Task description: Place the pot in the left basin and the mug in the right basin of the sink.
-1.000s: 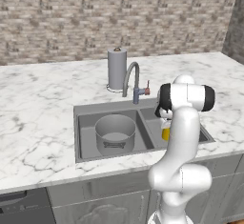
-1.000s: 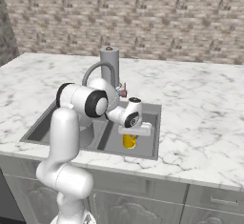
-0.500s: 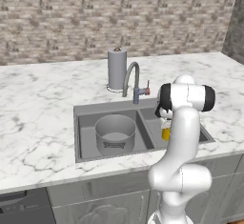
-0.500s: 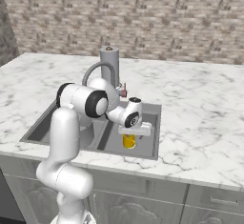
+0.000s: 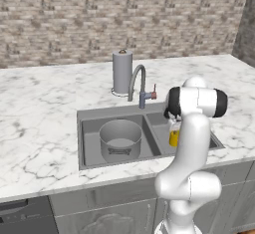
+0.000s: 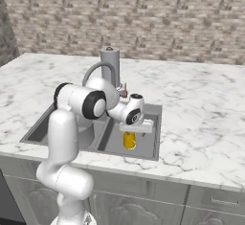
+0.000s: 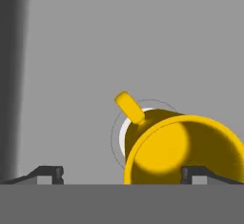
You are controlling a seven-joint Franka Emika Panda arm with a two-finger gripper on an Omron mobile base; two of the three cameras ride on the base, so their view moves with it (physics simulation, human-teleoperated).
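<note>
bench (image 5: 40, 128): marble, sink (image 5: 87, 114) set in
pot (image 5: 120, 139): left basin (image 5: 92, 143)
mug (image 6: 129, 140): right basin (image 6: 148, 142)
hand (image 7: 121, 173): wide, above mug

A kitchen — a dark double sink (image 5: 84, 116) is set into a white marble table (image 5: 40, 103), with a curved faucet (image 5: 140, 84) at the sink's back edge and a paper-towel roll (image 5: 122, 72) just behind it. A brick wall (image 5: 124, 14) rises beyond — grey cabinet fronts (image 6: 139, 205) below the sink.

A glossy white arm (image 5: 191, 143) of rounded segments with dark joints and a bulbous base.
</note>
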